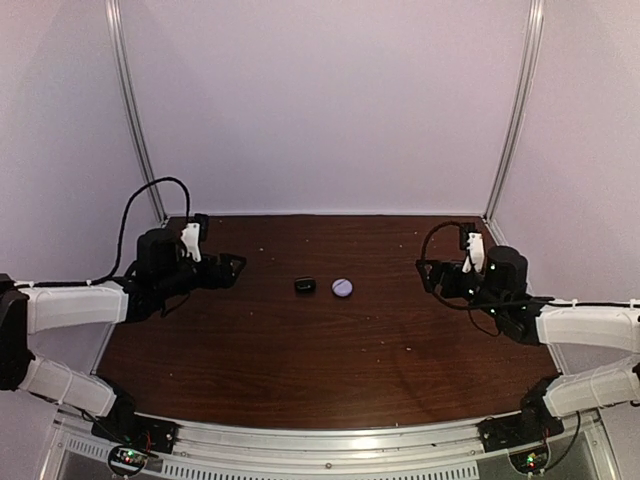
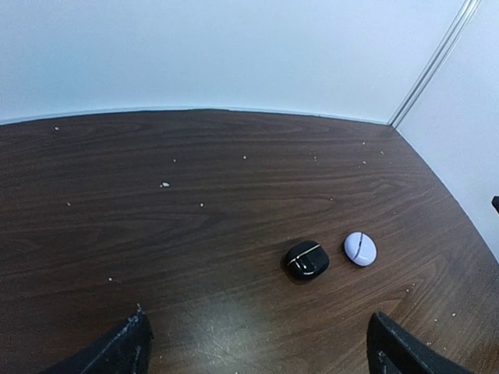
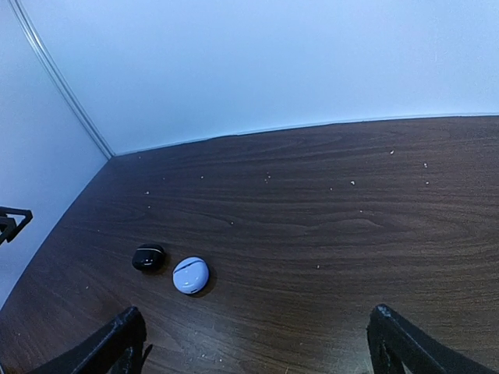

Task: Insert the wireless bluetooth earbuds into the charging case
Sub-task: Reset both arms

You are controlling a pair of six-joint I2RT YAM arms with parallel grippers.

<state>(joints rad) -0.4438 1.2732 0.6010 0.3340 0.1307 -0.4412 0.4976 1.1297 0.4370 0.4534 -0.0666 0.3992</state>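
The charging case [image 1: 342, 287] lies shut mid-desk [image 1: 300, 350], just beside a small black oval case [image 1: 305, 286]. No earbuds show, so insertion seems unstarted. The left fingers [image 2: 117, 354] and right fingers [image 3: 109, 351] hang spread and empty, well apart from it.

A small black oval case [image 1: 305, 286] with a thin pale seam lies on the dark wood-grain tabletop [image 1: 300, 370], about midway between its left and right edges. Pale crumbs [image 2: 164, 185] dot the surface.
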